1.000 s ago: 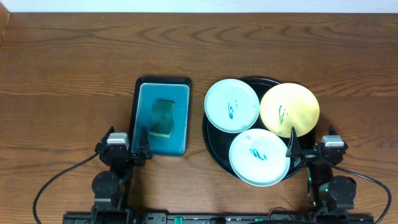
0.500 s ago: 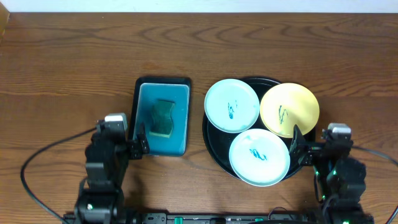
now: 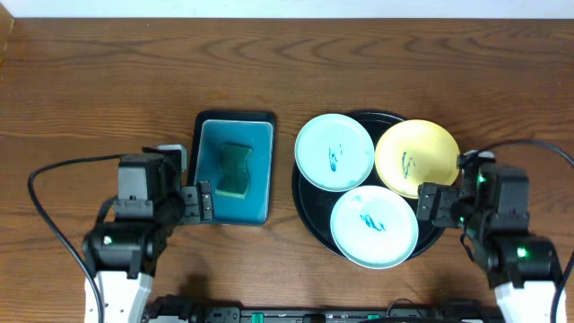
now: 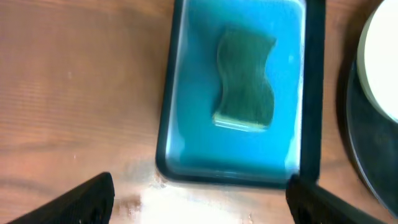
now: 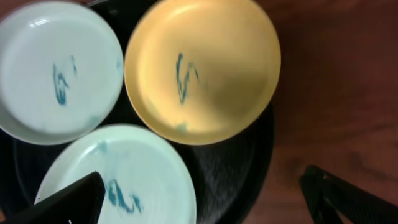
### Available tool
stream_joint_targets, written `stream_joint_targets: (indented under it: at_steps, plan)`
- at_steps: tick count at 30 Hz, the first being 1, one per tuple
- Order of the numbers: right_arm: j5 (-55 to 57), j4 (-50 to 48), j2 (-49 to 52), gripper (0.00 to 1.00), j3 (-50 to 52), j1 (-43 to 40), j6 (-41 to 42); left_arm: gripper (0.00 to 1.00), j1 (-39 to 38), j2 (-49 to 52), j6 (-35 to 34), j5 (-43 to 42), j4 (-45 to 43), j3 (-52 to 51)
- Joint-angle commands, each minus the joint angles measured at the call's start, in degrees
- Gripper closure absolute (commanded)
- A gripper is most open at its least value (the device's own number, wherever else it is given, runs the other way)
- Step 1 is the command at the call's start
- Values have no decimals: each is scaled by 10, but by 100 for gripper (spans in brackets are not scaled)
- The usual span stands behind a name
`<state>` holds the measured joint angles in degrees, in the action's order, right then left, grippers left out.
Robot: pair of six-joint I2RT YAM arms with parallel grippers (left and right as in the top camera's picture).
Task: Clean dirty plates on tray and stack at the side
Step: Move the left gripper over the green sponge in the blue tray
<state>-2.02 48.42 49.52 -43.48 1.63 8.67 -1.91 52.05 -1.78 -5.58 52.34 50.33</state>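
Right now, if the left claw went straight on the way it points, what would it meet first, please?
Probably the near rim of the teal tray, with the sponge just beyond; the left claw stands open, and it is well above the table.

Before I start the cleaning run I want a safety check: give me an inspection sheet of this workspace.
Surface: wooden table, no spills seen.
Job's things: black tray holds far mint plate, near mint plate and yellow plate, all scribbled teal, none stacked aside.
Clutter: teal tray with sponge, left of the black tray.
Grippers: left gripper open over the teal tray's near edge; right gripper open over the black tray; both empty.
Cables: left cable and right cable loop outward.
Surroundings: pale wall strip, nothing else seen.
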Motion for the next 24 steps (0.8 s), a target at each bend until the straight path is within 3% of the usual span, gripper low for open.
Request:
stream_joint_targets:
  at_steps: [1,9,15,24]
  plan:
    - [-19,9,20,1,-37,10,-3,11,3,12,-9,-4,31,39]
    - [-69,-3,21,1,-37,10,-1,11,3,11,-11,-19,12,39]
    - [-73,-4,23,1,-37,10,3,12,2,27,-61,-33,-80,39]
    - [-73,-4,23,1,-37,10,3,19,-27,165,-60,-43,-149,39]
